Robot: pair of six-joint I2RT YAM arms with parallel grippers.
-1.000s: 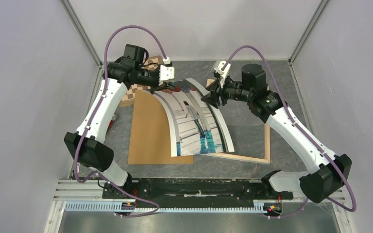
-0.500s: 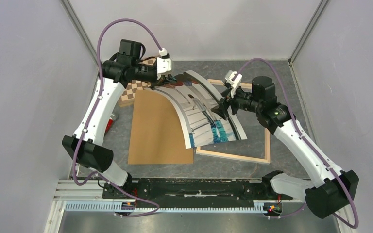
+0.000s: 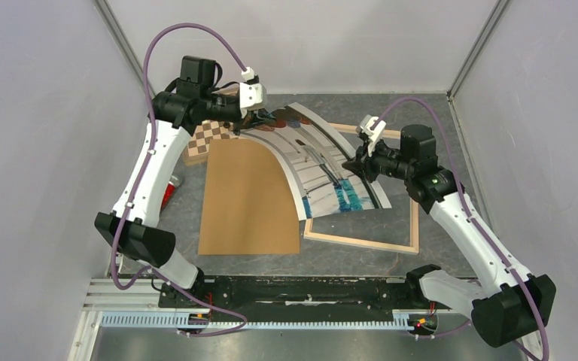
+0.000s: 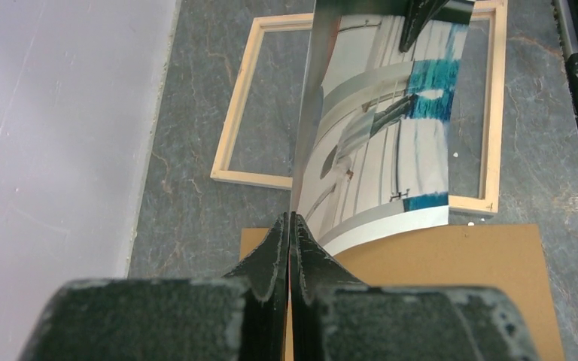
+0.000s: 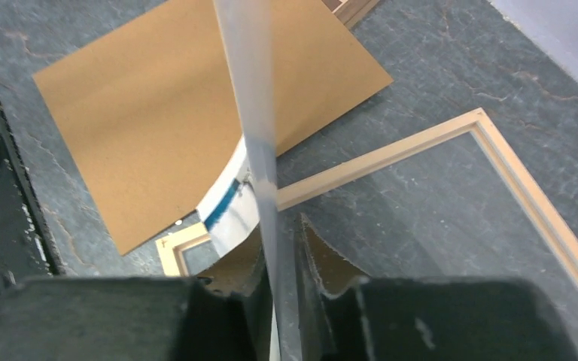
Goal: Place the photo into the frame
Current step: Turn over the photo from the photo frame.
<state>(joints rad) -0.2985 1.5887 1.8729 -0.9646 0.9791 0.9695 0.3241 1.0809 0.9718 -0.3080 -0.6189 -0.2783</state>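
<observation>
The photo [image 3: 323, 162] arches picture-side up between both grippers, above the left part of the frame [image 3: 361, 242], which lies flat on the grey table. My left gripper [image 3: 260, 120] is shut on the photo's far edge, beside the red lanterns; in the left wrist view its fingers [image 4: 291, 218] press together on the sheet [image 4: 376, 135], with the frame [image 4: 229, 143] beyond. My right gripper [image 3: 352, 164] is at the photo's right edge. In the right wrist view the white edge [image 5: 252, 90] runs between its fingers [image 5: 280, 226], against the left finger, with a narrow gap to the right one.
A plain brown backing board [image 3: 244, 195] lies left of the frame, partly under the photo. A checkered chessboard [image 3: 211, 137] sits behind it under the left arm. A small red object [image 3: 168, 192] lies by the left wall. Enclosure walls stand close on three sides.
My right arm drew the photo's near end to the right, over the frame. My right gripper slid nearer along the photo's edge, opened wide, then narrowed again. The left grip is unchanged.
</observation>
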